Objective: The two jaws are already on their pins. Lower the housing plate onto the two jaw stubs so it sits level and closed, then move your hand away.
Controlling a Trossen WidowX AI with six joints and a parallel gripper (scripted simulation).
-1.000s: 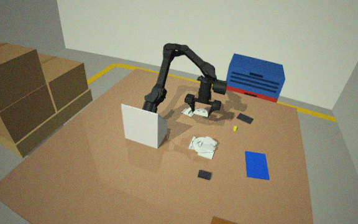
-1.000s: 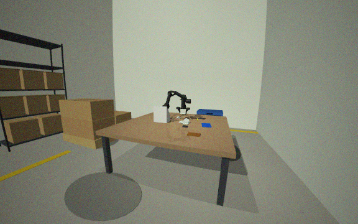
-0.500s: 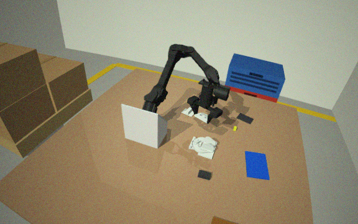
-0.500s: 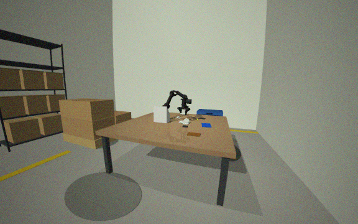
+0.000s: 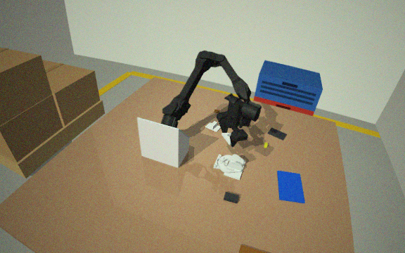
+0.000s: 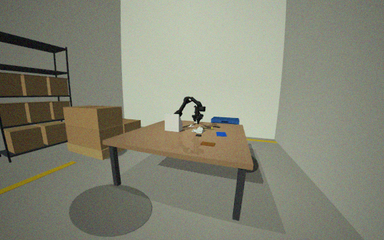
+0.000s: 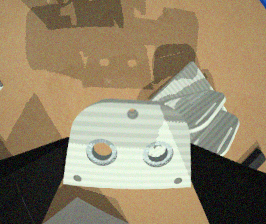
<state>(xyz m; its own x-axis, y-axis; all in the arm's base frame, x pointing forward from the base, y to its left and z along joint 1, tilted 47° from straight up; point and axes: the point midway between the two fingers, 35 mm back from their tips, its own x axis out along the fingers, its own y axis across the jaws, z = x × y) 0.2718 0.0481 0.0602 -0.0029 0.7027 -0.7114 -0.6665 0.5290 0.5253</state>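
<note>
My gripper is shut on the housing plate, a pale plate with a rounded edge, two large ringed holes and small holes. The plate is held above the table between the black fingers. The white jaw assembly lies on the table, nearer the top camera than the gripper. In the wrist view it shows beyond the plate's right corner as striped, rounded pieces, partly hidden. The pins and stubs cannot be made out.
A small white part lies behind the gripper. A white box stands left. Dark blocks, a yellow piece, a blue mat and a brown piece lie around. A blue crate stands behind.
</note>
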